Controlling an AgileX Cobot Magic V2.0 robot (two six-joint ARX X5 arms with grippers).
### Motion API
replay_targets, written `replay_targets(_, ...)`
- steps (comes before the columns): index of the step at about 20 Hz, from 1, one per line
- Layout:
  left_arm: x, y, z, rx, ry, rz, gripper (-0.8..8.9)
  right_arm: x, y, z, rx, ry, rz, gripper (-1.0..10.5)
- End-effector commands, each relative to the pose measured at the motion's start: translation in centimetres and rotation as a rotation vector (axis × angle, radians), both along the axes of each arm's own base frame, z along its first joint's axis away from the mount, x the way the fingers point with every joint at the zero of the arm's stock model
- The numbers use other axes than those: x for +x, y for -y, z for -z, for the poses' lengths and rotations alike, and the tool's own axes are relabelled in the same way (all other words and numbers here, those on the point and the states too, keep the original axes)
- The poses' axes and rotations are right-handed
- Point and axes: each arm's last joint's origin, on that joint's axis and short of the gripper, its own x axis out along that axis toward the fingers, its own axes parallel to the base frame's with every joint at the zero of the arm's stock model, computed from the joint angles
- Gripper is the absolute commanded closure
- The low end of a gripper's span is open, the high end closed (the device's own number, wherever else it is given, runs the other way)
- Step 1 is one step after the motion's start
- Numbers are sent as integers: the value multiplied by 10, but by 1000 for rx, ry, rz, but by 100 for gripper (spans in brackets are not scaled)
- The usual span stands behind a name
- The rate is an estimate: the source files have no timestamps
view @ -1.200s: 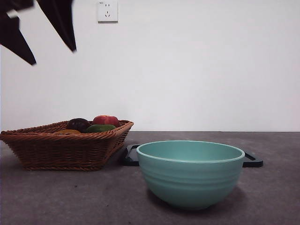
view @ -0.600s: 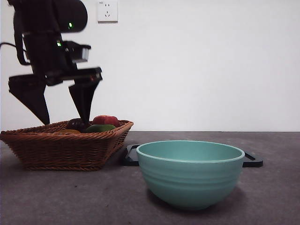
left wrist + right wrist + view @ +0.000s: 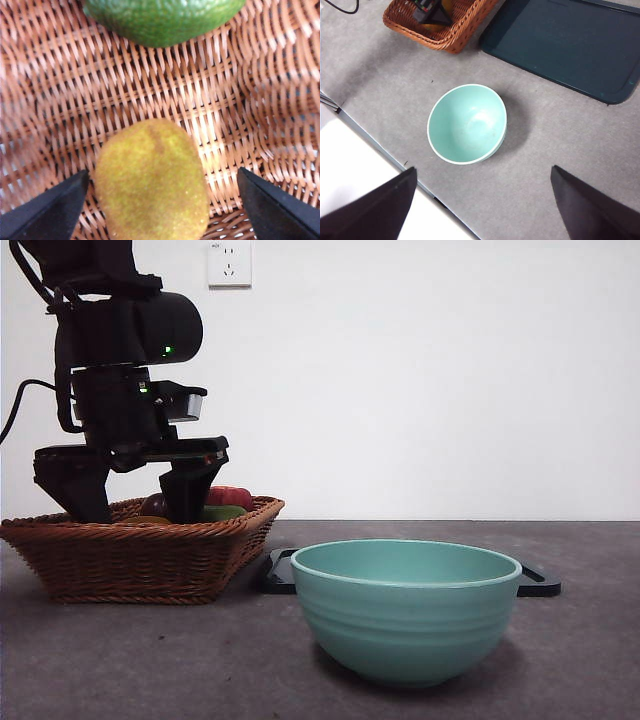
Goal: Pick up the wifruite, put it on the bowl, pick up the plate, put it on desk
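Observation:
The wifruite [image 3: 152,180], a fuzzy brownish-green oval, lies on the wicker floor of the basket [image 3: 140,555]. My left gripper [image 3: 162,174] is open, one jaw on each side of the fruit with a gap to both. In the front view the left gripper [image 3: 135,512] reaches down into the basket at the left. The mint-green bowl [image 3: 405,610] stands empty on the desk [image 3: 150,660]. Just behind it lies the plate [image 3: 540,581], a dark flat tray. My right gripper [image 3: 483,171] hangs open high above the bowl [image 3: 467,122] and the plate [image 3: 565,45].
A green fruit [image 3: 162,17] lies just beyond the wifruite. A red fruit [image 3: 232,496] and a dark purple one [image 3: 152,504] also sit in the basket. The desk's edge [image 3: 375,142] runs near the bowl in the right wrist view.
The left arm has come down from the top left corner, and its open jaws have sunk into the basket. The bowl and the plate have not moved.

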Motion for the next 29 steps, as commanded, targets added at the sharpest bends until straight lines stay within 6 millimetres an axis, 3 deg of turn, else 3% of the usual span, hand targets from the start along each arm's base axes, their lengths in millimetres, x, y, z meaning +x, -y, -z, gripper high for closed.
replay_targets(1,6,4,3,6,3,13,387,0,-1,-6,6,23,-8,518)
replay_targets(4,6,4,6,8,-8,3,427,0,-1,-6,6,21,-8,518)
replay_targets(7,6,3,6,9,-12,3,608,0,-1,-6,6,21,-8,518)
replay_targets(12,4,3,0,2,4,5,608,0,-1,-6,6,21,-8,518)
replay_targets(15,-3,2,-24,-27,71,12,608,0,-1,-6,5,21,-8,518)
replay_targets(19,-34,3,-78,-132,194,69,608,0,-1,-6,6,24,-7,518)
replay_targets(22,-72,13,-115,-248,241,216,608,0,-1,-6,6,24,-7,518)
replay_targets(25,-107,32,-129,-279,236,343,608,0,-1,-6,6,26,-7,518)
replay_targets(29,-133,68,-123,-273,199,522,607,0,-1,-6,6,24,-7,518)
